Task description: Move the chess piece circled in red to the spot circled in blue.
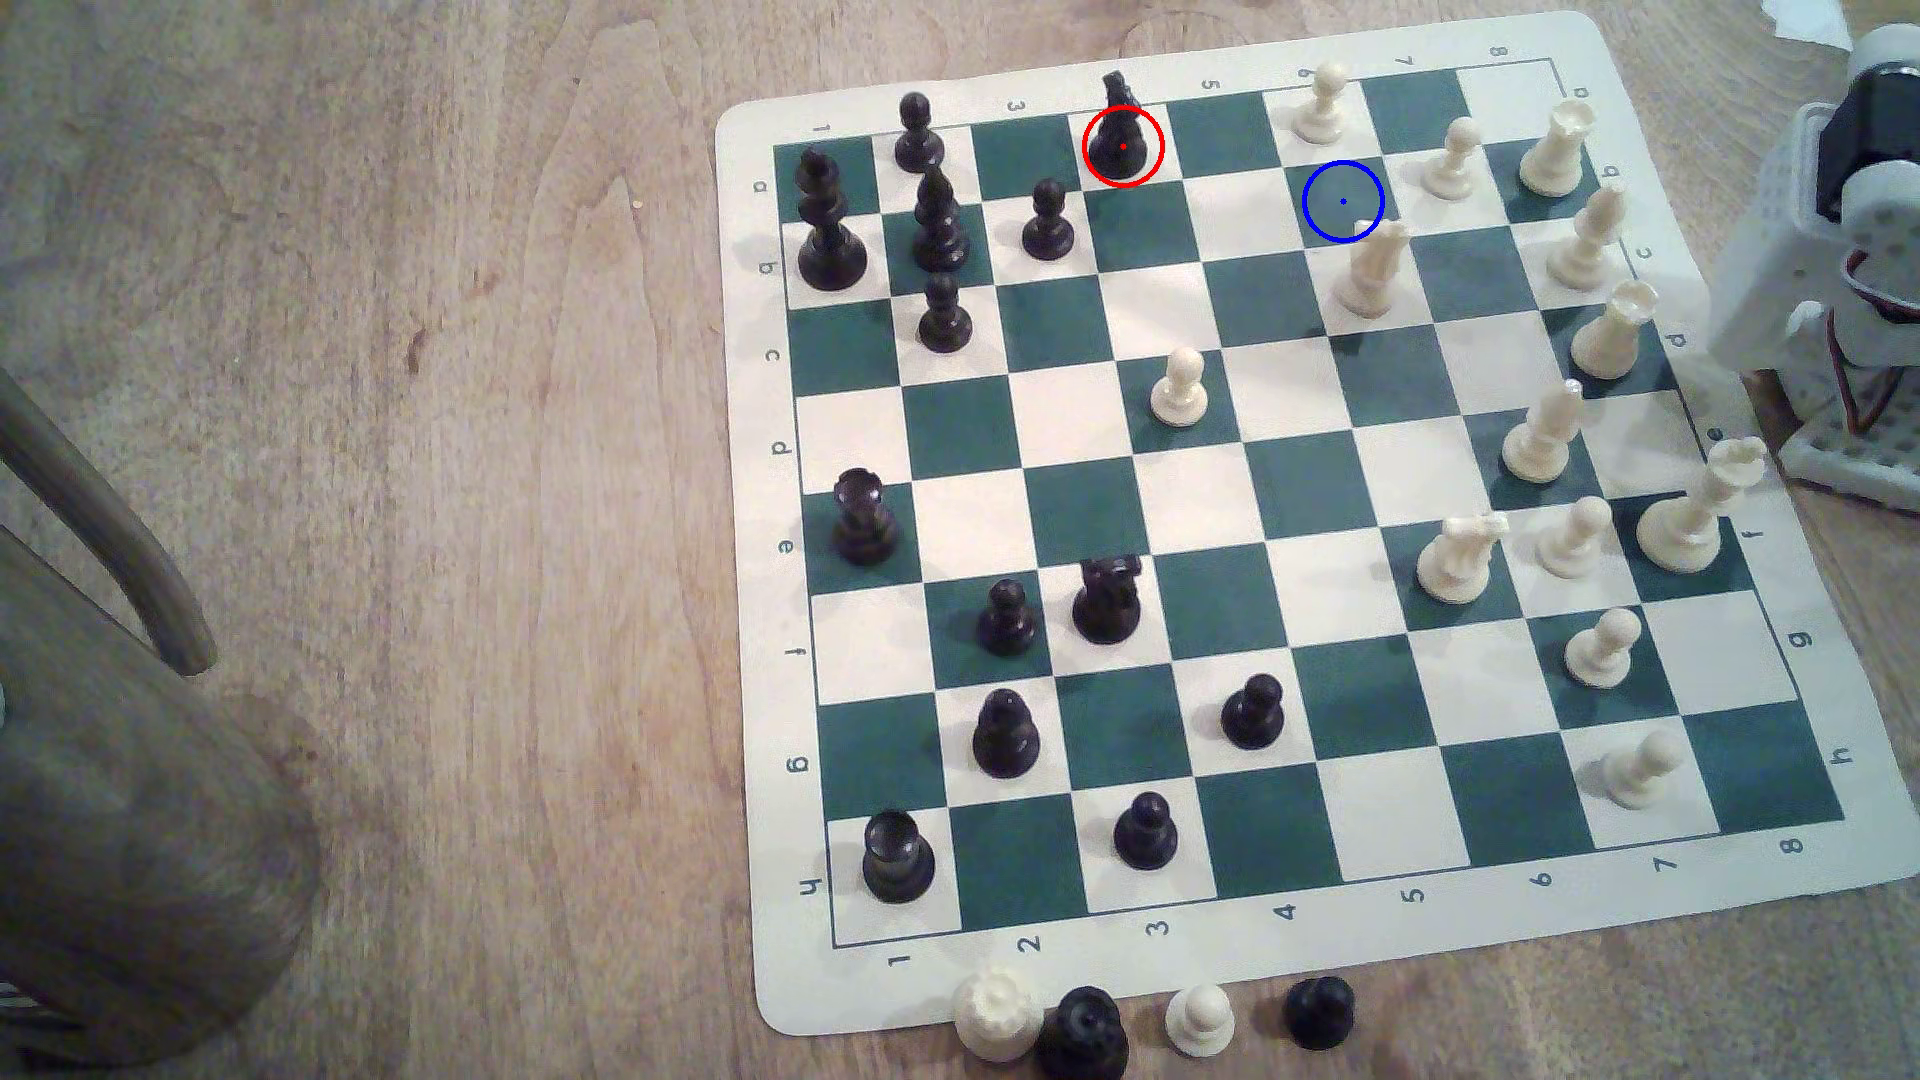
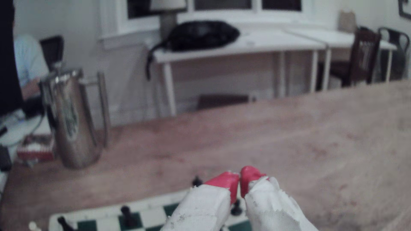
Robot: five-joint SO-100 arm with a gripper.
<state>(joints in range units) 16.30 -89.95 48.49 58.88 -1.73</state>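
- Black knight [image 1: 1122, 130] stands upright in the red ring, far edge row of the board [image 1: 1351, 924], untouched.
- Blue-ringed green square [image 1: 1342, 201] lies bare toward the exterior view's right; a cream piece [image 1: 1371, 272] stands just beside it.
- Pincer [image 2: 239, 177]: red tips nearly touching, holding nothing, raised above the worktop [image 1: 416, 415].
- Risk, as I judge it: knocking that cream piece when setting down; clipping the black pawn [image 1: 1047, 220] near the knight on approach.

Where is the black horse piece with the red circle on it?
In the exterior view, the black knight stands on a white square in the board's far row, right of a black pawn and left of the blue-ringed green square.
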